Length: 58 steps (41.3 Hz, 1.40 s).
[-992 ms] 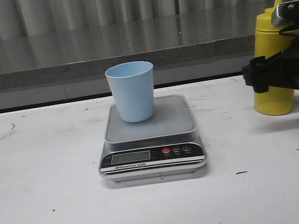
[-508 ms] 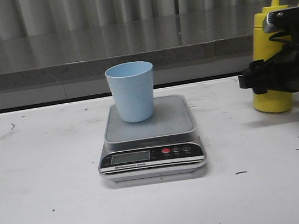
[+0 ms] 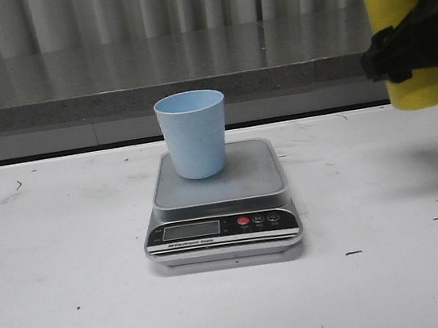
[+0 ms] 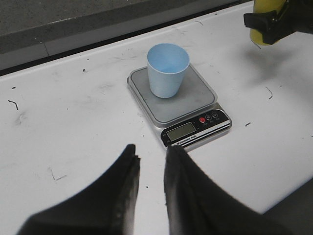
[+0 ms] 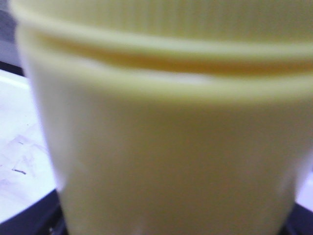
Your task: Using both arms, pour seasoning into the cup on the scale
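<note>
Lifted off the table, seasoning (image 3: 416,91) hangs in right gripper (image 3: 399,53).

Left gripper (image 4: 150,169): two broad matte-black fingers (image 4: 188,196), tapered twd tips, smooth, no markings seen. Right gripper (image 3: 415,51): blocky black housing, grey metal piece w/ screw seen at top.

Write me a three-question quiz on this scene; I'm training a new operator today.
1. True or false: the yellow bottle is standing on the table.
2. What is the blue cup resting on? A) the table B) the scale C) the ledge
3. Which claw grips the bottle?

Key:
1. False. It is lifted clear of the table.
2. B, on the grey platform.
3. The right claw. The left claw holds nothing, its fingers slightly apart.
</note>
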### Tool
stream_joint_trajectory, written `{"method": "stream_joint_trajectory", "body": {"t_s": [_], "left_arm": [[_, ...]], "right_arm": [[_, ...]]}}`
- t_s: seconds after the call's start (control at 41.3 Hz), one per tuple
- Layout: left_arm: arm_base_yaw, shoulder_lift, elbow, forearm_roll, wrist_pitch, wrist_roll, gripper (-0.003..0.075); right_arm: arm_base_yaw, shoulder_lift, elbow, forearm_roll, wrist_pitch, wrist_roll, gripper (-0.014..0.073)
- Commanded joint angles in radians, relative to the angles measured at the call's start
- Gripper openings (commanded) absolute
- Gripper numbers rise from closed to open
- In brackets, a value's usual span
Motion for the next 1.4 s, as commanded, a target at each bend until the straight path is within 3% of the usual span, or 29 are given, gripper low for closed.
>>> {"method": "stream_joint_trajectory", "body": {"t_s": [0.0, 0.314, 0.556, 0.726, 0.943, 1.016, 1.379], "left_arm": [[-0.007, -0.003, -0.026, -0.009, -0.074, -0.001, 0.0134], [-0.007, -0.003, -0.026, -0.009, -0.074, -0.001, 0.0134], [-0.007, -0.003, -0.026, -0.009, -0.074, -0.001, 0.0134], [-0.007, -0.003, -0.026, -0.009, -0.074, -0.001, 0.0134], [-0.007, -0.003, -0.026, -0.009, -0.074, -0.001, 0.0134], [-0.007, -0.003, -0.026, -0.009, -0.074, -0.001, 0.0134], [-0.007, -0.003, -0.026, -0.009, -0.074, -0.001, 0.0134]], "right_arm": [[0.003, -0.125, -0.065, -0.073, 0.074, -0.090, 0.0341], [0.200, -0.164, -0.341, -0.250, 0.690, -0.433, 0.0339], [0.327, -0.069, -0.521, -0.574, 0.964, -0.411, 0.0339], [0.405, 0.000, -0.601, -0.918, 1.127, -0.233, 0.0339], [0.455, 0.066, -0.609, -1.308, 1.168, -0.188, 0.0339], [0.455, 0.076, -0.609, -1.382, 1.164, -0.188, 0.0339], [0.455, 0.083, -0.609, -1.438, 1.135, -0.188, 0.0339]]}}
